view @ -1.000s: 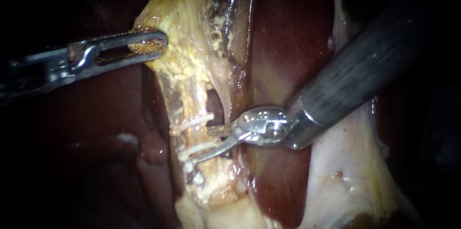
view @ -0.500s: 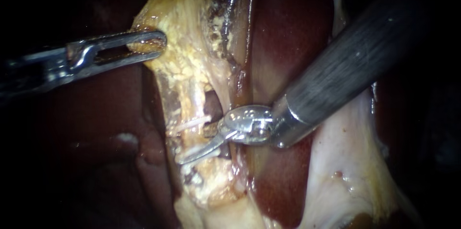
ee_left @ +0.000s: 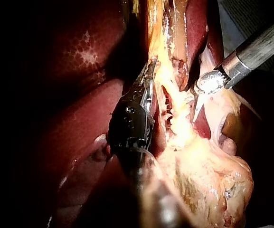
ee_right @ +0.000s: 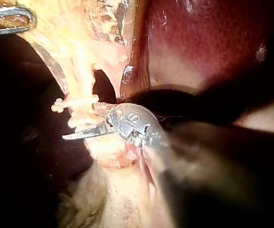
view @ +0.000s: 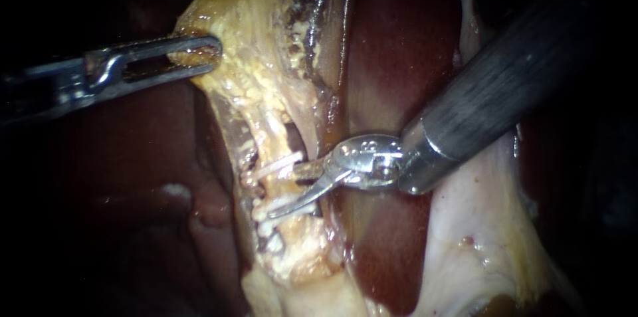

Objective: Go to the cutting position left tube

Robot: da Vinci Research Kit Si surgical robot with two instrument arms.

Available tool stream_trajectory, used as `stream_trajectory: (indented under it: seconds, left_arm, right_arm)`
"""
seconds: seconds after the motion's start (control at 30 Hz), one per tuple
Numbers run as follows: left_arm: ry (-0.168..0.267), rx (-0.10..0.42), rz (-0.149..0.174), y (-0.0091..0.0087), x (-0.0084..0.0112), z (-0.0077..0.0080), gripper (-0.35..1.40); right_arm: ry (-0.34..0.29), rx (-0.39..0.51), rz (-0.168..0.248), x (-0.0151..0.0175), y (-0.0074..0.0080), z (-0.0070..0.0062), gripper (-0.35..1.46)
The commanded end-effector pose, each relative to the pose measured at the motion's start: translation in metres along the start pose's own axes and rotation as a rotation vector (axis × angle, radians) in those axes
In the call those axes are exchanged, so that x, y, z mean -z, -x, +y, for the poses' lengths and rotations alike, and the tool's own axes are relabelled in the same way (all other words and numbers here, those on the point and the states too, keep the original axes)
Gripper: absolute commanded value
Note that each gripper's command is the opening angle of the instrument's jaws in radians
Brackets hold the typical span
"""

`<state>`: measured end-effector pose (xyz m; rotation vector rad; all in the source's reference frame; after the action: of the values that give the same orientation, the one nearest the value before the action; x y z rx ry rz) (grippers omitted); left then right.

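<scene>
Left tube is running top to bottom in the endoscope view, its upper end tipping slightly left. It is lying just left of a dark window in the tissue, with white clips crossing it. Right instrument is reaching in crosswise, blades parted at the clipped stretch and gripping nothing. Left instrument is clamping yellow tissue higher up, its jaws nearly together.

Left instrument pincer clamped on tissue, right instrument pincer parted
</scene>
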<state>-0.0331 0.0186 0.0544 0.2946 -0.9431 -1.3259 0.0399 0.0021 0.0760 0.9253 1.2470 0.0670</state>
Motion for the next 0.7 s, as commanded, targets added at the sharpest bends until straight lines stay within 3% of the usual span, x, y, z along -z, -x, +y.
stream_trajectory:
  seconds: [0.03, 0.4, 0.7]
  left_arm:
    - [0.002, 0.0, -0.001, 0.0, -0.0001, 0.0001, -0.35]
    - [0.003, 0.001, -0.002, 0.0, -0.0004, 0.0, -0.35]
    - [0.007, 0.002, -0.003, 0.0, -0.0005, -0.0006, -0.35]
  right_arm:
    - [-0.002, 0.001, -0.001, -0.0002, 0.0, -0.0001, 1.38]
    - [-0.049, 0.015, -0.008, -0.0028, -0.0002, -0.0003, 1.36]
    - [-0.069, -0.081, 0.014, -0.0059, 0.0001, 0.0009, 1.36]
